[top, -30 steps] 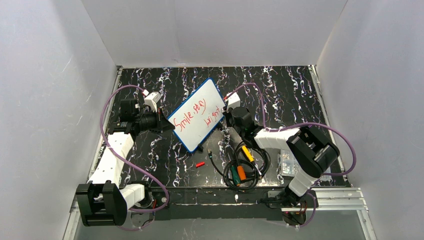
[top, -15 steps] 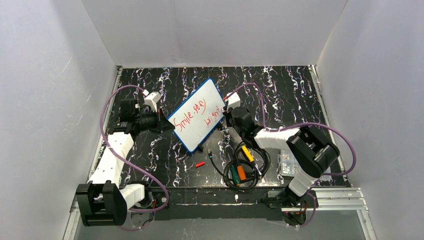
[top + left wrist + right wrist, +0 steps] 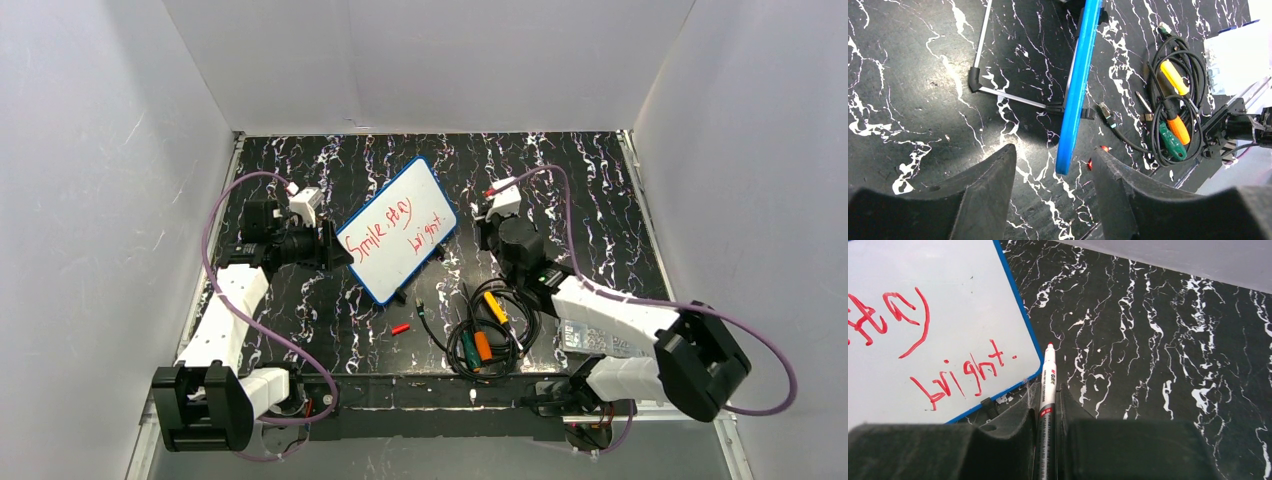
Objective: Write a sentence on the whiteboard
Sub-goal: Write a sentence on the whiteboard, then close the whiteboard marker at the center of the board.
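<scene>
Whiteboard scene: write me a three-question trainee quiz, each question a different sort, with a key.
1. True or false: the right gripper holds a red-tipped marker.
2. The lower line of the sentence on the whiteboard reads: A) smile B) bright C) stay.
3. Fill in: the jaws of the left gripper stand ___, the whiteboard's blue edge between them unclamped.
Key: 1 true; 2 B; 3 open.
</scene>
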`<state>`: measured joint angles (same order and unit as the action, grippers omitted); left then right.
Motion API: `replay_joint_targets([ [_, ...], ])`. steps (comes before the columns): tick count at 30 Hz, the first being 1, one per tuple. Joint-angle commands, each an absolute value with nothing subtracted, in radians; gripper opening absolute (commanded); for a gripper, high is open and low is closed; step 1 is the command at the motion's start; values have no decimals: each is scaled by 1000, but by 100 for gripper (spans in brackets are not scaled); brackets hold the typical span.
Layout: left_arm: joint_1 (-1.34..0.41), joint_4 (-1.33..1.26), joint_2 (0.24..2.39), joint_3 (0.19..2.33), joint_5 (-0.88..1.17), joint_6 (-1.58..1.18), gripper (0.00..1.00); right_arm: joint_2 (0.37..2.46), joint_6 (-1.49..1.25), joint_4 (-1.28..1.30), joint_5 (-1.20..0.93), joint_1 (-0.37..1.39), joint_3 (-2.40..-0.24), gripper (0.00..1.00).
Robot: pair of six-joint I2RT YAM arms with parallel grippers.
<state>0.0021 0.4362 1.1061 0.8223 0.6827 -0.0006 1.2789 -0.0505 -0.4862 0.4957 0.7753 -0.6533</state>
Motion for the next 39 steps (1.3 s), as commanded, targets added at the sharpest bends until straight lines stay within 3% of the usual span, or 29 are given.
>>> replay_joint_targets([
  [1,-2,467,1064,817,661,8,58,1176,-69,-395,523,779,-632,1],
  [2,-2,467,1057,814,655,8,59,1152,-73,-381,518,779,-629,1],
  [4,-2,472,1038,812,625,7,76,1108,-83,-348,502,778,-627,1],
  [7,-2,471,967,800,530,8,83,1050,-112,-242,427,779,-654,1],
  [12,-2,415,783,762,343,8,85,935,-162,-15,206,779,-703,1],
  [19,-115,476,701,891,348,38,83,914,-182,338,-107,778,-866,1],
  [22,-203,566,731,989,468,46,81,963,-223,428,-324,779,-950,1],
  [25,-257,606,775,1046,745,11,81,998,-275,440,-544,779,-991,1],
  [29,-375,607,820,1040,992,-59,80,998,-326,407,-702,779,-995,1],
  [39,-703,537,928,973,917,-75,79,1033,-389,368,-882,779,-992,1],
])
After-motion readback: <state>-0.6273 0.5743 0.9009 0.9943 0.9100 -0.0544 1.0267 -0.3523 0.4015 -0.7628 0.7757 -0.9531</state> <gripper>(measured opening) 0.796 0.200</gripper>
